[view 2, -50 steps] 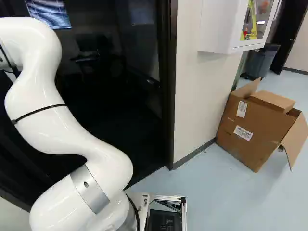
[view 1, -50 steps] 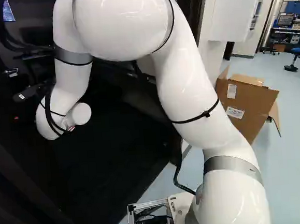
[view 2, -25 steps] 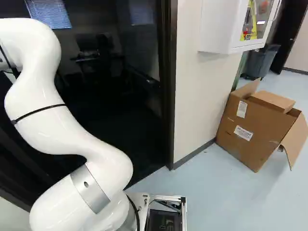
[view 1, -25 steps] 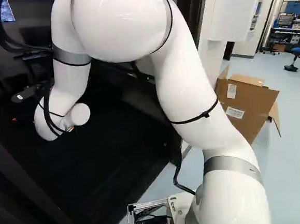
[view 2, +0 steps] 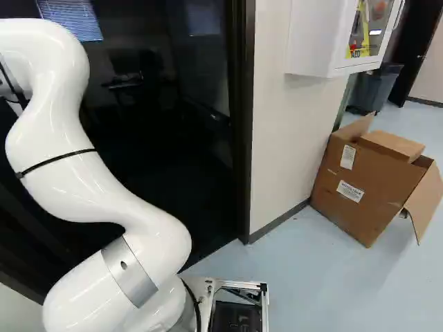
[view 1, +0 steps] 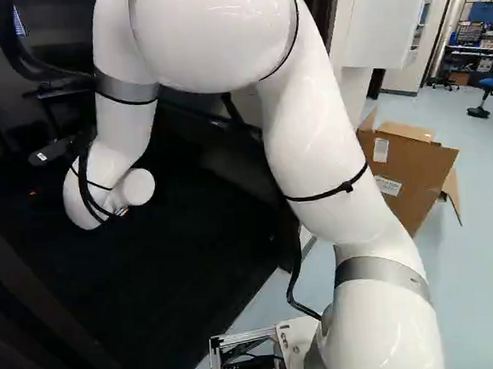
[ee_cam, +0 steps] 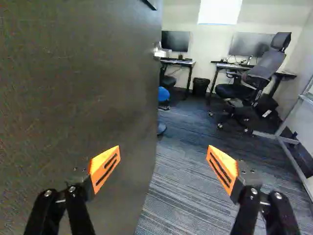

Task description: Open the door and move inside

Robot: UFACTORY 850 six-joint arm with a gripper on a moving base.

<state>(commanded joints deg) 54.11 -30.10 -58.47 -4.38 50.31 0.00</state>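
The door (ee_cam: 78, 98) stands partly open on the scene's left, beside the empty, spread fingers (ee_cam: 104, 169), so press it steadily inward and guide the arm (view 2: 76, 180) clear of the right doorframe (view 2: 243, 117) as the base (view 2: 199, 285) enters.

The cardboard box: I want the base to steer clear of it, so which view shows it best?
The right base view: nothing stands in front of the cardboard box there, and its flap shows too. In the left base view the arm hides one edge; the wrist view lacks it.
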